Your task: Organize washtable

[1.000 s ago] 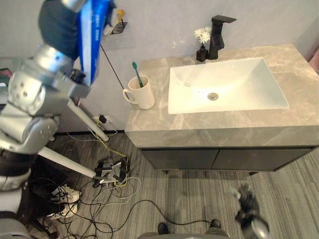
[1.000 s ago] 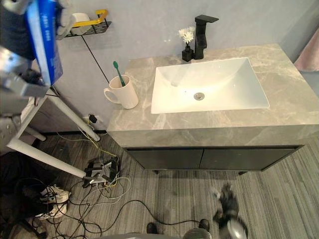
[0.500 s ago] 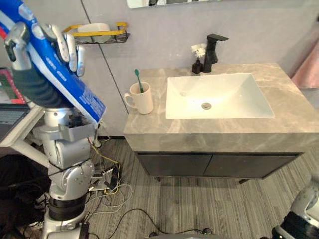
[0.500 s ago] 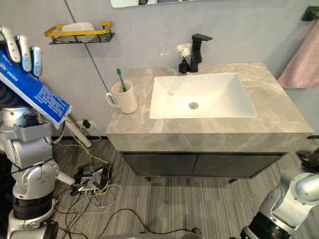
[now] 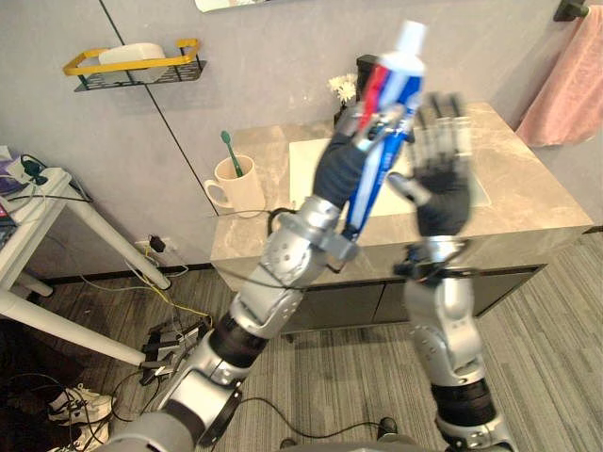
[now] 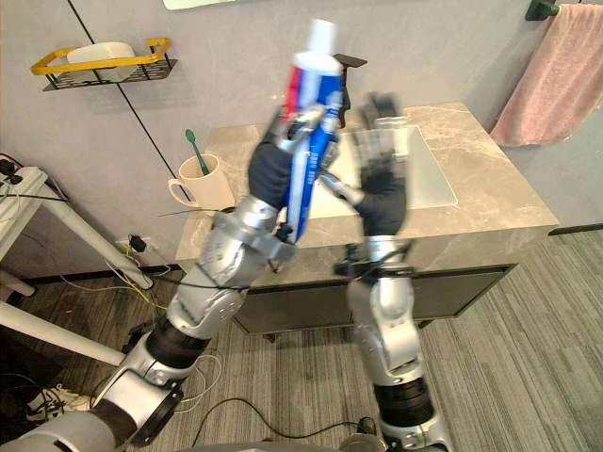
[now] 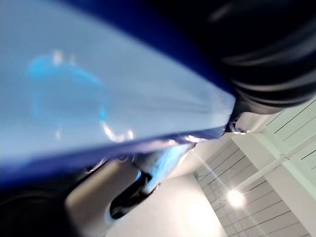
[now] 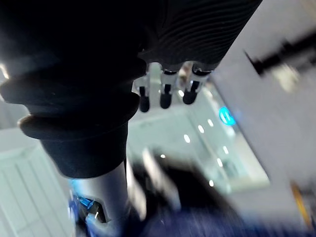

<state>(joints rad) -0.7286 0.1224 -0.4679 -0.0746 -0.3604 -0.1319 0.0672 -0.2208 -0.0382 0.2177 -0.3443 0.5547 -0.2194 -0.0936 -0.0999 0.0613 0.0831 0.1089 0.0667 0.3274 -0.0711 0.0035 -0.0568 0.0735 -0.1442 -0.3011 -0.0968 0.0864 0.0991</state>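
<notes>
1. Grey worktop (image 5: pixel 528 202), cup (image 5: pixel 240 184) at its left.
2. Left hand (image 5: pixel 347 151) grips the tube (image 5: pixel 382 122), long axis upright, cap up.
3. Right hand (image 5: pixel 440 160), fingers spread, empty, is just right of the tube; the cup lies left.

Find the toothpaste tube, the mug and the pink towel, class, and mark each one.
toothpaste tube (image 5: pixel 372 174), left eye view, on its blue lower body.
mug (image 5: pixel 243 188), left eye view, on its cream side wall.
pink towel (image 5: pixel 565 75), left eye view, on the hanging cloth.
</notes>
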